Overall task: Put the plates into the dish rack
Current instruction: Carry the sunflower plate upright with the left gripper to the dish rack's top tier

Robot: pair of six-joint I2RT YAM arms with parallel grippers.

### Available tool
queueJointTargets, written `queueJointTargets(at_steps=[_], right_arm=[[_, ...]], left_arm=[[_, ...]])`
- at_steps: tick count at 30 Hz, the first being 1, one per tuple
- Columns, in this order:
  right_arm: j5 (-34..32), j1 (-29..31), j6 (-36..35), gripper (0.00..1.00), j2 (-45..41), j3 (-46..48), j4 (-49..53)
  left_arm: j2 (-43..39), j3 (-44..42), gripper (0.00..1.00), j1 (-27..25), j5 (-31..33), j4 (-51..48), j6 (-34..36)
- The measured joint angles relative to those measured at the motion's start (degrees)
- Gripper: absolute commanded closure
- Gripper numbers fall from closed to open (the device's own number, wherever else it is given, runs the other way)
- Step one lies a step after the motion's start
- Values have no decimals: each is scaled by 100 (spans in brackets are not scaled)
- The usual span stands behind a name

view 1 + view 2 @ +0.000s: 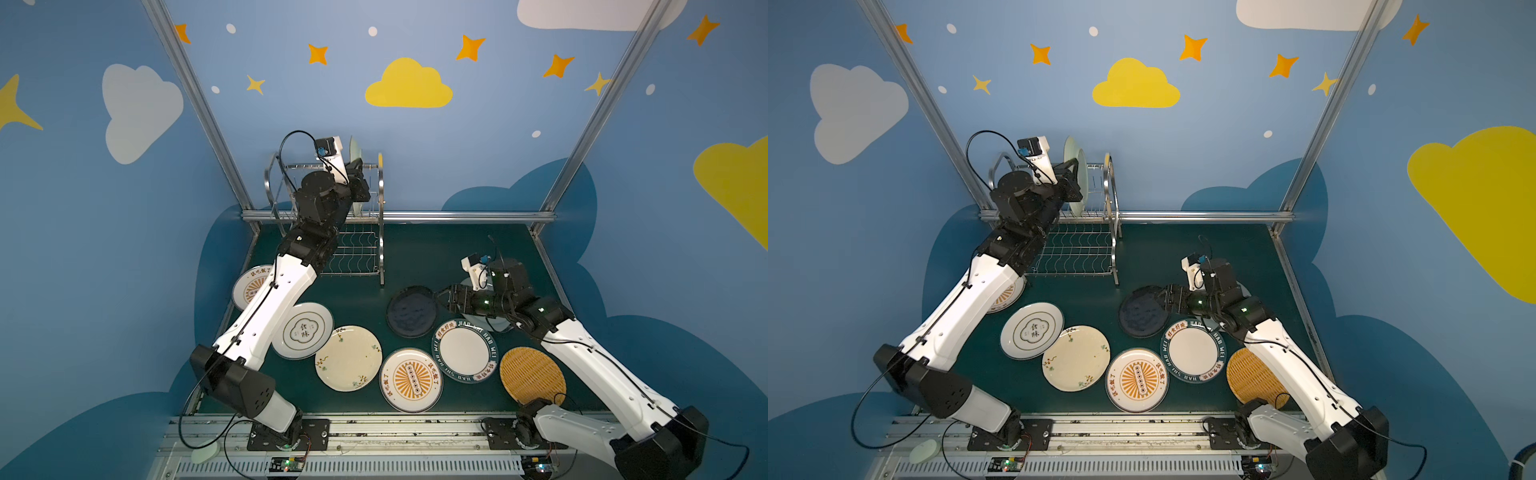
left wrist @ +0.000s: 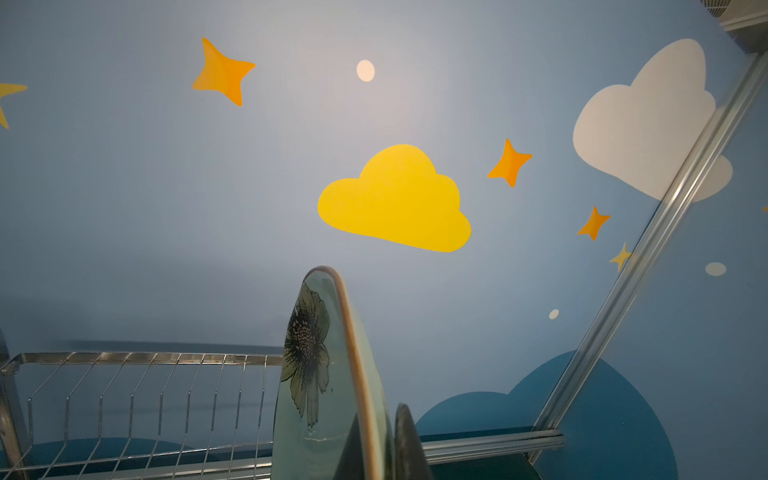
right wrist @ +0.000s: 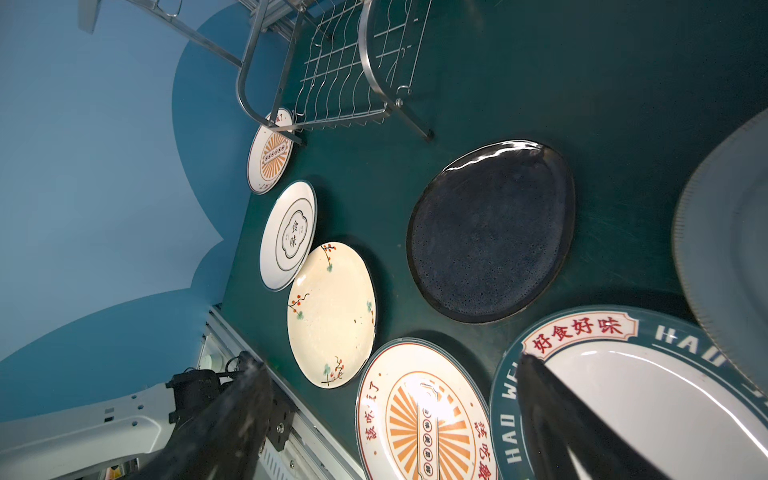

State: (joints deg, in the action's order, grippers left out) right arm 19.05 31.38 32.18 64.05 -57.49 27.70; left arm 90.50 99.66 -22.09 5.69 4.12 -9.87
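Note:
My left gripper (image 1: 360,183) (image 2: 384,449) is shut on a pale green plate (image 1: 355,151) (image 1: 1074,166) (image 2: 320,374) with a dark flower print, held on edge above the upper tier of the dish rack (image 1: 357,249) (image 1: 1075,253) (image 2: 145,374). My right gripper (image 1: 436,297) (image 3: 386,361) stands open and empty, low at the right rim of the black plate (image 1: 411,311) (image 3: 490,232). Lying flat on the green table are sunburst (image 1: 411,380), teal-rimmed (image 1: 464,351), yellow woven (image 1: 532,376), cream floral (image 1: 348,358) and cloud-emblem (image 1: 303,330) plates. Another sunburst plate (image 1: 249,286) lies partly under the left arm.
A pale ribbed plate (image 3: 731,249) lies under the right arm. A thin pale edge (image 1: 1107,166) shows at the rack's right end frame. An aluminium rail (image 1: 457,216) and blue walls bound the table (image 1: 436,249) behind and at the sides.

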Motion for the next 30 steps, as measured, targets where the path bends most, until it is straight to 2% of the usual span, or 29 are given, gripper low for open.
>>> queueJointTargets(at_steps=[6, 13, 30], right_arm=[[-114, 302, 39, 10, 157, -4, 50], [-208, 557, 122, 10, 299, -4, 76], [-219, 627, 212, 10, 474, -2, 81]], left_arm=[[675, 376, 96, 269, -173, 101, -205], [1156, 704, 96, 350, -295, 249, -420], [1445, 1005, 96, 409, -520, 409, -691]])
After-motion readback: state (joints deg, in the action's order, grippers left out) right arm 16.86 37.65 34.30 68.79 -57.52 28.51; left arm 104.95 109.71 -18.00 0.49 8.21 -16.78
